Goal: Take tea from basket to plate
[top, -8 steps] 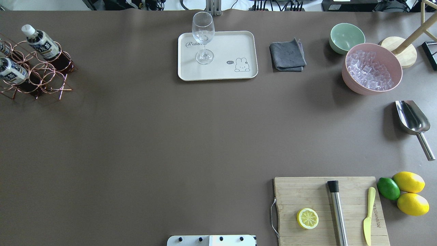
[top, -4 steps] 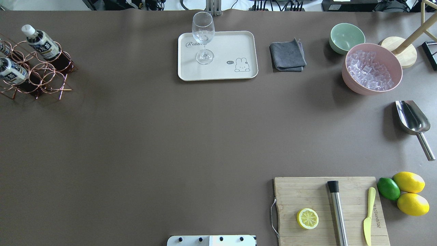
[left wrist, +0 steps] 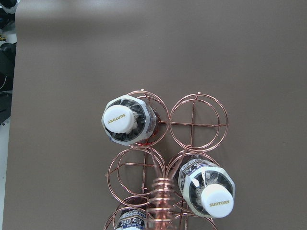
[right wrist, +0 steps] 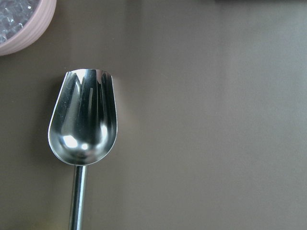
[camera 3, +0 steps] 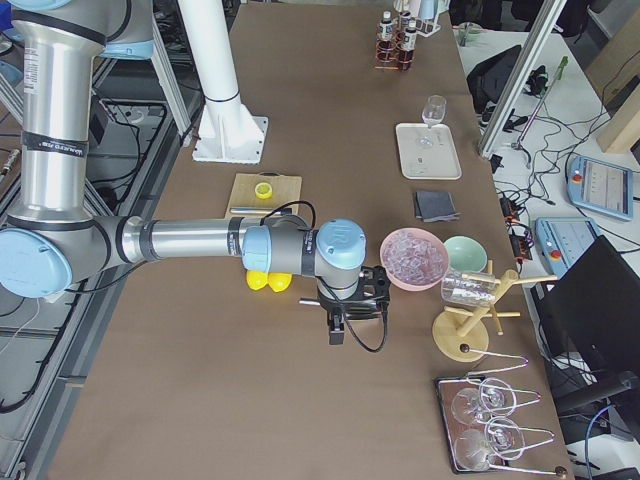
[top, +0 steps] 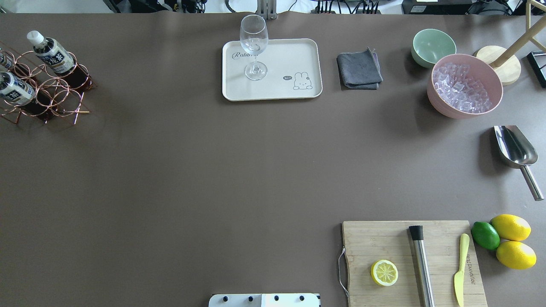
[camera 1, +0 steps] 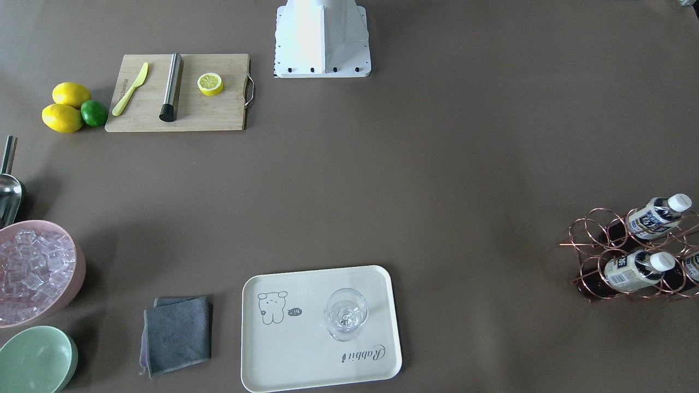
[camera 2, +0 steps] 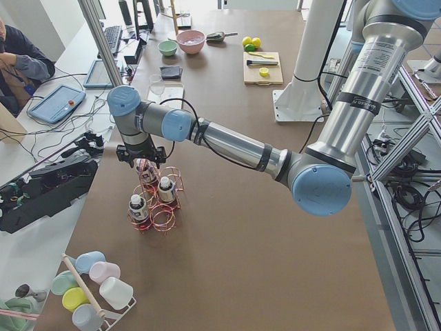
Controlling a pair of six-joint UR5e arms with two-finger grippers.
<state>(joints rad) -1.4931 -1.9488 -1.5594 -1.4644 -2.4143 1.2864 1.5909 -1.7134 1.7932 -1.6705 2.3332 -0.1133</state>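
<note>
Three tea bottles stand in a copper wire basket at the table's far left: one behind, one in front, and a third cut off by the view's edge. The left wrist view looks straight down on their white caps. My left gripper hangs just above the basket; it is open. The cream plate lies at the far middle, with a stemmed glass on it. My right gripper hovers over a metal scoop; it is open.
A grey cloth, a mint bowl and a pink bowl of ice sit right of the plate. The scoop lies at the right edge. A cutting board carries a lemon half, a steel muddler and a knife. Beside it lie lemons.
</note>
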